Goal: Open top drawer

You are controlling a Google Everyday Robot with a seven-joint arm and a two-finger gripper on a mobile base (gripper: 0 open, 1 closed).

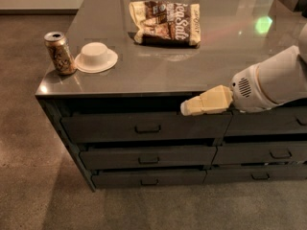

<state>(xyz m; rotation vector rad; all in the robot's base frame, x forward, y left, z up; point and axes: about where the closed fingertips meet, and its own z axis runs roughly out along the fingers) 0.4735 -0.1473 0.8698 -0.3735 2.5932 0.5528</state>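
Note:
The top drawer (pixel 110 127) is the uppermost dark grey front in the left column of the cabinet, just under the counter top. Its small bar handle (pixel 147 128) sits at the centre of the front. The front stands flush with the drawers below it. My gripper (pixel 186 109) is a cream-coloured piece on the white arm that comes in from the right. Its tip is at the drawer's upper edge, above and to the right of the handle, not touching the handle.
On the counter top (pixel 158 71) stand a drink can (pixel 60 52) and a white bowl (pixel 96 57) at the left, and a snack bag (pixel 166 22) at the back. Two lower drawers (pixel 148 157) lie under the top one. More drawers (pixel 268 152) are at the right.

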